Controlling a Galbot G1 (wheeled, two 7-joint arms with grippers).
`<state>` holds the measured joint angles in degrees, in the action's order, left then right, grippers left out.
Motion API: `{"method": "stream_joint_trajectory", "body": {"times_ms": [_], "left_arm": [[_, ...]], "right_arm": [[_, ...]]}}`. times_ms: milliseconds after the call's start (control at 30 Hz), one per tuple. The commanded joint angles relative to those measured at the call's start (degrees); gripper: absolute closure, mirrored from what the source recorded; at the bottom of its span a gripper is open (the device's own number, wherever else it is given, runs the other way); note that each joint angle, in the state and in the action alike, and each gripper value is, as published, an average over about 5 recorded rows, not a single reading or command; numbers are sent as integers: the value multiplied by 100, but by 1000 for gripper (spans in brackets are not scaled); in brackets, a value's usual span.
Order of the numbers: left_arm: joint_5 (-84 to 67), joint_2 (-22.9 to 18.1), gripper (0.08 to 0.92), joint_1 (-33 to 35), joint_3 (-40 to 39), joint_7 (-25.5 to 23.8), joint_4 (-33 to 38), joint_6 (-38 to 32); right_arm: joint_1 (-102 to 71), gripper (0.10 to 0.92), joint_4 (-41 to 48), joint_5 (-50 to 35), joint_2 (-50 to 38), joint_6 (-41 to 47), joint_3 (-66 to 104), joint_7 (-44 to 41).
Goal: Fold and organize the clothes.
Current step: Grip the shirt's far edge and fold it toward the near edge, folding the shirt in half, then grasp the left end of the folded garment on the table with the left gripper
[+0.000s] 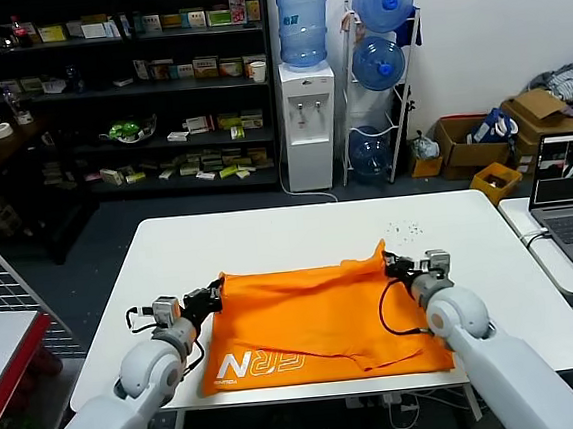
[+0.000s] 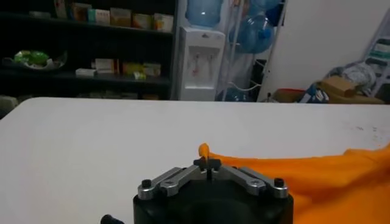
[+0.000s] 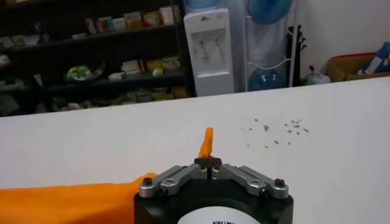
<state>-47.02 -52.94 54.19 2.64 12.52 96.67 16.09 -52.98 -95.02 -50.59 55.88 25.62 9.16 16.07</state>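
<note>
A bright orange T-shirt (image 1: 316,317) lies partly folded on the white table (image 1: 268,236), white lettering at its near left. My left gripper (image 1: 216,290) is shut on the shirt's far left corner; a small orange tip (image 2: 203,150) pokes out past its closed fingertips. My right gripper (image 1: 389,264) is shut on the shirt's far right corner, which stands up as an orange point (image 3: 208,141). The shirt's far edge stretches between the two grippers. The shirt shows in the left wrist view (image 2: 323,176) and the right wrist view (image 3: 67,204).
A laptop (image 1: 570,200) sits on a side table to the right. Small dark specks (image 1: 405,229) dot the table beyond the right gripper. Shelves, a water dispenser (image 1: 311,122) and cardboard boxes (image 1: 481,147) stand behind the table. A red-edged table (image 1: 9,369) is at the left.
</note>
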Motion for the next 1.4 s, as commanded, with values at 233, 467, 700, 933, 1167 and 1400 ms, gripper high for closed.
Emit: {"method": "stream_joint_trajectory", "body": {"times_ms": [233, 467, 700, 933, 1167, 1400], "left_arm": [[201, 333, 908, 1591, 285, 274, 1209, -318], [200, 360, 906, 1746, 326, 325, 1346, -303], [211, 329, 755, 1844, 348, 460, 1375, -226], [243, 162, 556, 1989, 457, 497, 1291, -167], [350, -159, 357, 1987, 459, 478, 987, -214], [486, -244, 190, 1992, 423, 477, 749, -348]], "right_arm": [[-2002, 901, -2096, -435, -836, 169, 670, 449], [-2600, 895, -2353, -411, -872, 312, 1012, 504], [-2934, 732, -2448, -341, -875, 286, 1370, 322], [-3284, 524, -2569, -185, -780, 169, 1742, 149], [-3458, 342, -2589, -51, -643, 116, 1876, 97], [-3443, 207, -2583, -50, -620, 97, 1916, 98]]}}
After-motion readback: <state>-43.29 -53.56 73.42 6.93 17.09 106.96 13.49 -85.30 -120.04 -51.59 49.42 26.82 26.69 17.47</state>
